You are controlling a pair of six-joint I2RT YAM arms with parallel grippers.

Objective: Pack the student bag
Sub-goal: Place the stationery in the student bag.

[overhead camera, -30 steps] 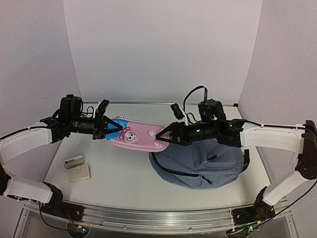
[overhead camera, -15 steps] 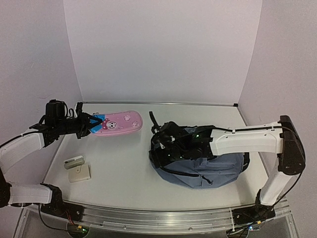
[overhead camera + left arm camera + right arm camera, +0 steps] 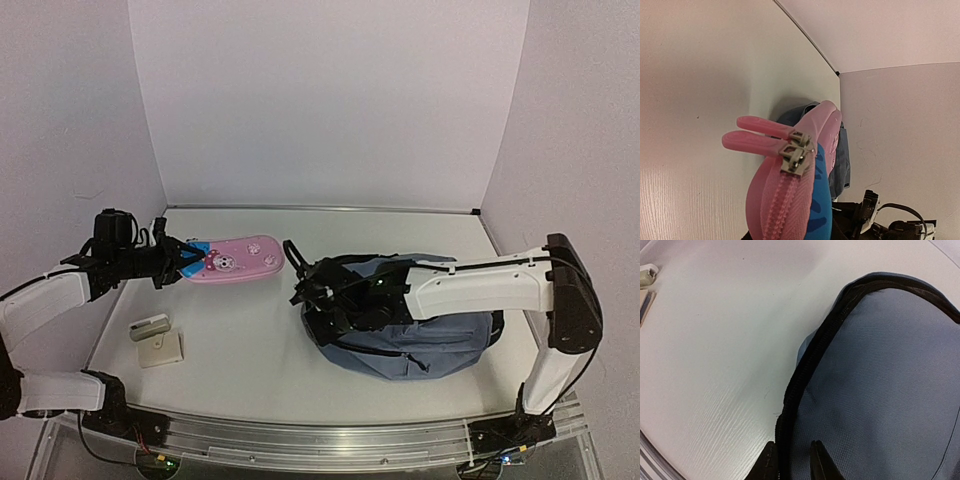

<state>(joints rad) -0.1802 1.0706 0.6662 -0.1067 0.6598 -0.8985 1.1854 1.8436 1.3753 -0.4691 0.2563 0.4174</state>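
So the student bag is lying flat on the right half of the table, slate-blue with a black zipper curving round its edge. The right gripper is down at the bag's left end. From the wrist cam its fingers are almost closed, one on each side of that zipper seam, so it looks like it's pinching the edge of the bag there. Over on the left, the left gripper is clamped on the blue end of a pink cartoon pencil case, which sticks out toward the bag but is well apart from it. I can't tell from the overhead cam whether the case is resting on the table or just off it. The left wrist cam is staring straight down the case's pink zip, with two pink zipper pulls side by side at the near end and a bit of the blue bag visible past it. Near the left front there's a small pale object, and a flat beige piece just beside it.
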